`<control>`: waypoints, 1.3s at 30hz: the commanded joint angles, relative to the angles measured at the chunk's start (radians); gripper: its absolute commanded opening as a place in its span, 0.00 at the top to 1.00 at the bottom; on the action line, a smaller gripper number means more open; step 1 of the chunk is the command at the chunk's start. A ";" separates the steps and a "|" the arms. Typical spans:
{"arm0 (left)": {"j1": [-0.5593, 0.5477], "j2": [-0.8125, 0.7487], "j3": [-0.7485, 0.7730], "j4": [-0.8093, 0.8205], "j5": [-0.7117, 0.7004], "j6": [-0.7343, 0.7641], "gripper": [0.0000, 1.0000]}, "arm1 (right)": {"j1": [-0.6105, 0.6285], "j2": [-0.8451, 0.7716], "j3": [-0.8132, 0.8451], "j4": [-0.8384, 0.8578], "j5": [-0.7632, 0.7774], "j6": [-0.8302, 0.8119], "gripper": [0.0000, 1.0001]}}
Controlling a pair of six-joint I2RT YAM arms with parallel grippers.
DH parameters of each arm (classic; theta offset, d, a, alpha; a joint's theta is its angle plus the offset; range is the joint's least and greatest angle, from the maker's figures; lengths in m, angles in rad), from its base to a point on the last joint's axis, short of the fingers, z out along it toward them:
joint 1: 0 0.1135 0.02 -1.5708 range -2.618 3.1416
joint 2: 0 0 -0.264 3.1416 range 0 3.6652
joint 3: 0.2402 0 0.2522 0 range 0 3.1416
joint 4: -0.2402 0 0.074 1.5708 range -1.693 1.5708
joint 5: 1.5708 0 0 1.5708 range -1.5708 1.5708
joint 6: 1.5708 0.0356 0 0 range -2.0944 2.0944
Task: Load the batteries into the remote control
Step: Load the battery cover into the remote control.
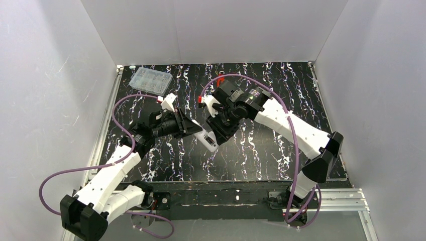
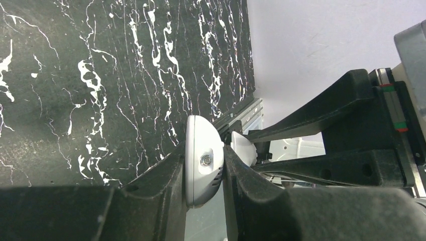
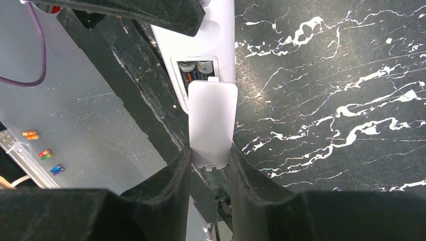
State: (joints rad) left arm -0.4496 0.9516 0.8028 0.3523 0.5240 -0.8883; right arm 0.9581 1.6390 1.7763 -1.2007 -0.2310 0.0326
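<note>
The left fingers (image 2: pixel 155 191) are clamped tight on one end of the white remote control (image 2: pixel 203 160), near the middle of the black counter (image 1: pixel 271 150). Its back is open, and both batteries (image 3: pixel 197 70) lie side by side in the slot. The right fingers (image 3: pixel 171 186) pinch the white lid (image 3: pixel 212 120), right at the slot. Far back on the left sits a clear box (image 1: pixel 149 79).

No legible text anywhere; perhaps faint print on the batteries (image 3: pixel 189 74), too blurred.
</note>
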 commanded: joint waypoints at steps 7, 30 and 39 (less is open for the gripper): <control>-0.009 -0.024 0.042 -0.012 -0.002 0.026 1.00 | 0.007 0.016 0.051 0.032 -0.004 0.020 0.68; -0.009 -0.024 0.049 -0.017 -0.023 0.050 1.00 | 0.007 0.068 0.073 0.025 -0.059 0.044 0.68; -0.009 -0.024 0.049 -0.023 -0.031 0.057 1.00 | 0.007 0.086 0.087 0.012 -0.058 0.043 0.68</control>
State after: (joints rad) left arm -0.4541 0.9516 0.8127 0.3229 0.4778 -0.8459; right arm 0.9581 1.7123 1.8126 -1.1786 -0.2718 0.0750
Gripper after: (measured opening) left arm 0.237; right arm 0.369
